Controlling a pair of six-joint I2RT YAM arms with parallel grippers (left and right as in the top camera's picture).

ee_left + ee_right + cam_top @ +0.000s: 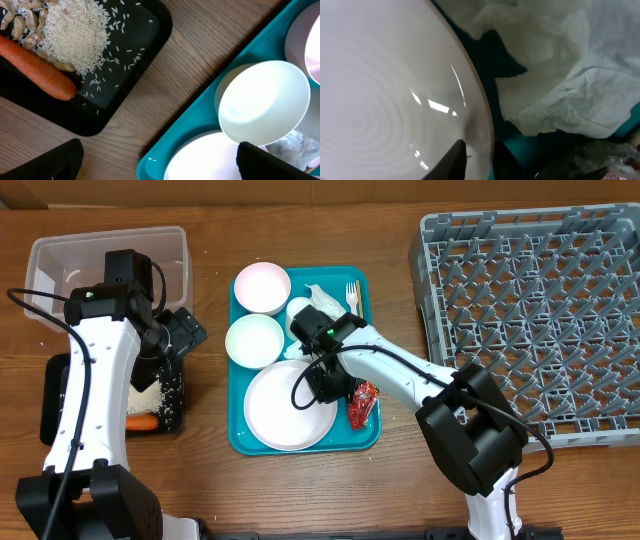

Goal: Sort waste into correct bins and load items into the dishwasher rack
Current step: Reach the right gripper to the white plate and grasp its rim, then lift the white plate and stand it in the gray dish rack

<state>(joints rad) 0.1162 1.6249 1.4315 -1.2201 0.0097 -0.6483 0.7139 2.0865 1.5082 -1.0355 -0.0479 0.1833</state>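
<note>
The large white plate (290,408) lies on the teal tray (238,442). My right gripper (326,383) is shut on the plate's right rim, one finger on top and one outside the rim (480,156). Crumpled napkins (570,75) lie just beyond it, next to the fork (352,295) and cup (298,308). Two bowls (262,287) (254,340) sit on the tray's left side. The red wrapper (362,405) lies right of the plate. My left gripper (186,335) is open and empty (160,165) over the gap between the black tray (125,75) and the teal tray.
The black tray holds a carrot (37,70), rice (75,32) and beige scraps. The clear tub (60,260) stands at the back left under the left arm. The grey rack (540,310) fills the right side. The wooden stick is partly visible beside the fork.
</note>
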